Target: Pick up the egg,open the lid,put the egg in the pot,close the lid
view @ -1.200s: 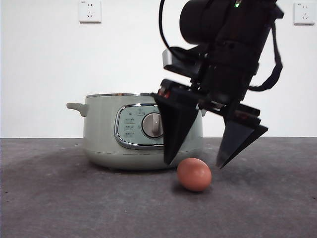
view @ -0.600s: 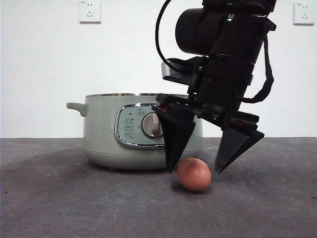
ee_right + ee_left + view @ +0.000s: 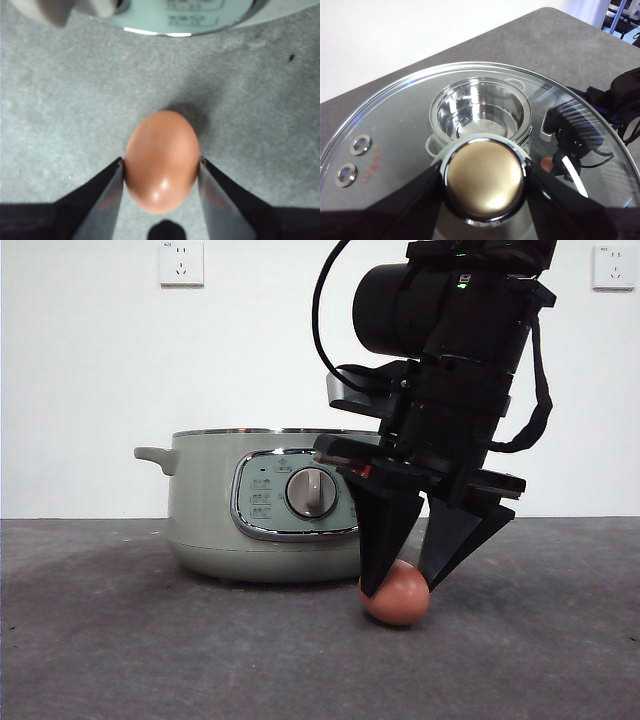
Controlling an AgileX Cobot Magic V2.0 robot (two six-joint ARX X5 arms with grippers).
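Right gripper closing on the egg beside the pot; left gripper holding the lid aloft.

Front view: the egg (image 3: 394,592) lies on the grey table (image 3: 120,660) just in front of the pot (image 3: 215,520), its long axis roughly level. The right gripper (image 3: 400,585) straddles it from above, both jaw tips against the shell. Light, smooth, brittle and rounded, it probably wants a gentle squeeze across its widest girth, not near an end, where it could squirt out.

Left wrist view: the left gripper (image 3: 482,177) is clamped on the knob (image 3: 483,178) of the lid (image 3: 395,130), held above the open pot (image 3: 480,112).

Right wrist view: the egg's (image 3: 161,160) long axis runs along the jaws, which touch both flanks at mid-body; how firmly cannot be judged.
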